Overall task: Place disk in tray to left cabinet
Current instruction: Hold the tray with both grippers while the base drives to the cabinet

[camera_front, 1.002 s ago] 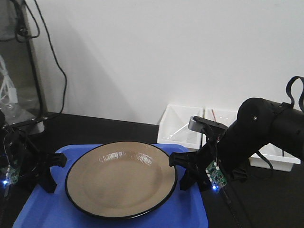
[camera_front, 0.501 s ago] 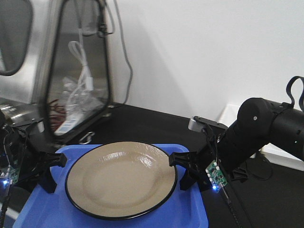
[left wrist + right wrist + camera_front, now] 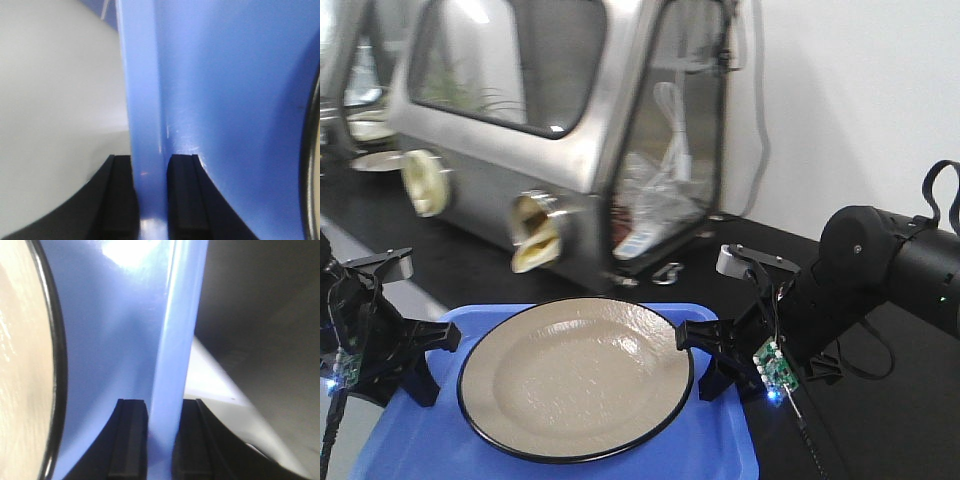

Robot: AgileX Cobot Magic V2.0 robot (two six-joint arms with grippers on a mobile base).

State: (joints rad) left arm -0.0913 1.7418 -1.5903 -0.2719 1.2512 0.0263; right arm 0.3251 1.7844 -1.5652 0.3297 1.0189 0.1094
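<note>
Tan disk (image 3: 575, 375) lies on tray (image 3: 722, 450) between left tool (image 3: 149, 192) and right tool (image 3: 162, 432).

A round, shallow tan plate (image 3: 575, 375) with a thin black rim lies flat at the centre of a bright blue tray (image 3: 720, 455), spanning most of its width. The tray sits level, its low side rims pinched by the left gripper (image 3: 150, 165) and right gripper (image 3: 161, 407).

Your right arm (image 3: 880, 270) is matte black and rounded, with a looped black cable (image 3: 940, 190) behind it and a grey cap (image 3: 730, 262) near the wrist. Its small green board (image 3: 772, 362) seems to glow blue. Your left arm (image 3: 365, 330) is black too, and the fingers (image 3: 182, 195) are black and square-edged.
</note>
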